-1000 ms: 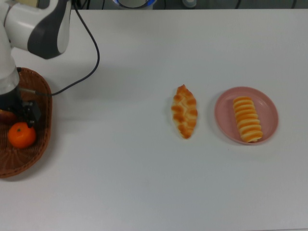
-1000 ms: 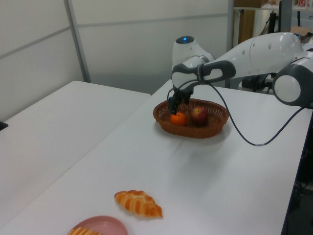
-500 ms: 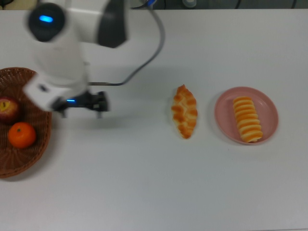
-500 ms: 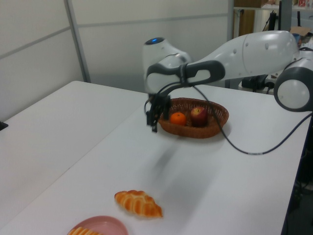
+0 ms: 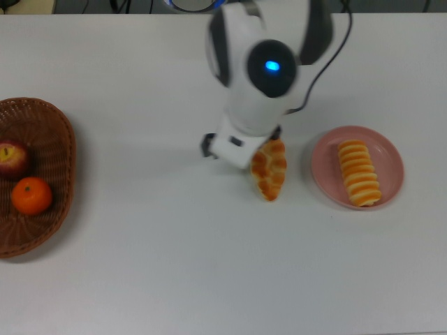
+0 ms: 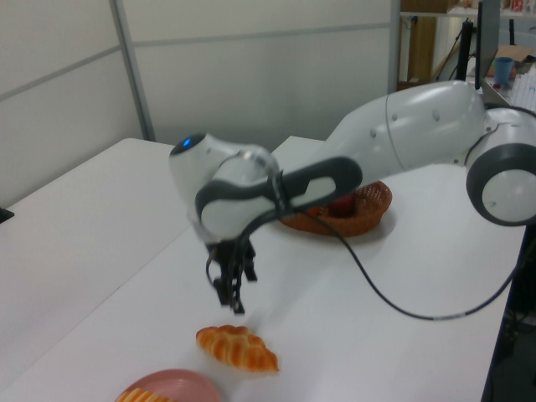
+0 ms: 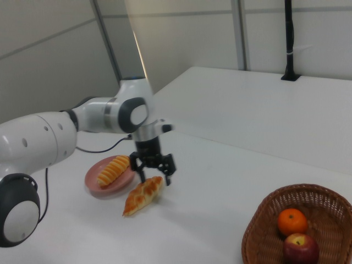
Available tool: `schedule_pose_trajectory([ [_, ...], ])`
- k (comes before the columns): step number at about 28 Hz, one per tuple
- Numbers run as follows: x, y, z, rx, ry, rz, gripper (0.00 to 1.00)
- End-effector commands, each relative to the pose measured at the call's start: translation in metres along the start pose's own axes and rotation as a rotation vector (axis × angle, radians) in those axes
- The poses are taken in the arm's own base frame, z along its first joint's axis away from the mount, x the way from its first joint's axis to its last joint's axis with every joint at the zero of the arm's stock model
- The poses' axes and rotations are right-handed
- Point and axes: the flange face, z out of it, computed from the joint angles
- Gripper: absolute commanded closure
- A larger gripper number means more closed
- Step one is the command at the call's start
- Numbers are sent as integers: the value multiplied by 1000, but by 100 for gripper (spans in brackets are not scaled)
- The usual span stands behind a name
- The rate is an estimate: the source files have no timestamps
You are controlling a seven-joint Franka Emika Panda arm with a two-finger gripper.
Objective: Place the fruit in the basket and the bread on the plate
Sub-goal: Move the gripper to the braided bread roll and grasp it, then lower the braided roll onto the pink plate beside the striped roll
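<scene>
Fruit is already lodged in the brown wicker basket point(image 7: 258, 242), so the braided brown-crusted loaf point(image 7: 142, 194) on the white worktop point(image 5: 140, 265) beside the pink plate point(image 5: 391, 150) is addressed by the open, empty end effector point(image 7: 153, 171), poised above it, and descent is judged next.

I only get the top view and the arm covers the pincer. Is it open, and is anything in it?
Observer: In the right view the pincer is open and empty, its fingers pointing down at the end of the braided loaf farther from the camera.
Operator: Is it touching the loaf yet?
Observer: It seems not. In the left view a strip of bare table shows between the fingertips and the loaf, so the pincer hangs just above it.
</scene>
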Motion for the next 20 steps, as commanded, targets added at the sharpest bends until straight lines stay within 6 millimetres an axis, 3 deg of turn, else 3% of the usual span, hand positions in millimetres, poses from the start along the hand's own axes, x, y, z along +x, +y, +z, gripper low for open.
schedule_pose_trajectory([
  [1,7,-38,24,-30,-28,-35,0],
  [4,11,-63,33,-56,-26,-50,0],
  [8,12,-79,45,-84,-43,-69,0],
  [11,12,-86,50,-102,-50,-79,58],
  [14,12,-86,50,-101,-49,-68,98],
  [20,12,-83,46,-104,-42,-26,100],
])
